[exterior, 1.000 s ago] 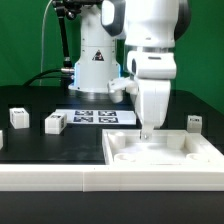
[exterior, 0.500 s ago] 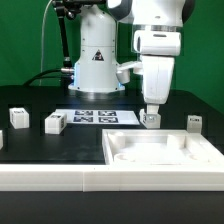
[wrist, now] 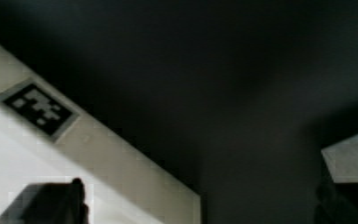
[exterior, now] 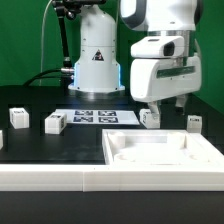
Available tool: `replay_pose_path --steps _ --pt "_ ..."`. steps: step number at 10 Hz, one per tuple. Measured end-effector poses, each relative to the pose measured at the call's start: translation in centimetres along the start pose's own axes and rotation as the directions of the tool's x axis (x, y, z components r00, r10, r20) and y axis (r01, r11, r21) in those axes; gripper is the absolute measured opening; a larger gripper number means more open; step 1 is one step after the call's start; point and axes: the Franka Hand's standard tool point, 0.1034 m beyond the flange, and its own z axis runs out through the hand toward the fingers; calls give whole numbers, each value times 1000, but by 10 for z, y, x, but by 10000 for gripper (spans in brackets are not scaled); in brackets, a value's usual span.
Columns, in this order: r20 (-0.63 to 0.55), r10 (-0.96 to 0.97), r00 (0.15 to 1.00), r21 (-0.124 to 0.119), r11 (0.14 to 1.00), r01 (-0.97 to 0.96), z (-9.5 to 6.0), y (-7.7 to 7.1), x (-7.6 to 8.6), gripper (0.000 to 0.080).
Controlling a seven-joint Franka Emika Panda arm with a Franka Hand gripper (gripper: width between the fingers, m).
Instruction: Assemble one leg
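Observation:
In the exterior view my gripper [exterior: 163, 106] hangs almost straight down just behind the large white panel [exterior: 200, 152], with its jaws spread apart. A small white leg [exterior: 150, 117] with a tag stands on the black table right under the finger on the exterior view's left, looking slightly tilted. I cannot tell whether that finger touches it. In the wrist view my gripper [wrist: 211, 212] has dark table and a bit of a white tagged part between its fingers. This white tagged part [wrist: 39, 108] lies close beside one finger [wrist: 60, 205]. I cannot tell whether this is the leg or the panel's edge.
Two more legs [exterior: 17, 117] [exterior: 53, 122] stand at the exterior view's left, and another leg [exterior: 193, 122] at its right, also seen in the wrist view [wrist: 357, 152]. The marker board [exterior: 93, 116] lies before the robot base [exterior: 97, 60].
My gripper rose from low at the panel's far edge, uncovering the leg, then turned about its upright axis with its jaws spread. The leg stayed in about the same spot.

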Motion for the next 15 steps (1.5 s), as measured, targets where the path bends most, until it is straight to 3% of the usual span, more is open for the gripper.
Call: replay_pose_path --steps 1,3,8,11,13,15 --pt "-4 71 997 4 997 -71 1 -7 6 648" --pt "-14 432 902 37 902 -431 4 -24 35 648" --pt "1 614 789 50 788 -614 6 -26 33 648" --pt "6 849 528 70 526 -848 12 -47 24 648" --pt "11 900 437 75 435 -897 16 -54 20 648" --pt "12 904 427 77 424 -902 16 -54 21 648"
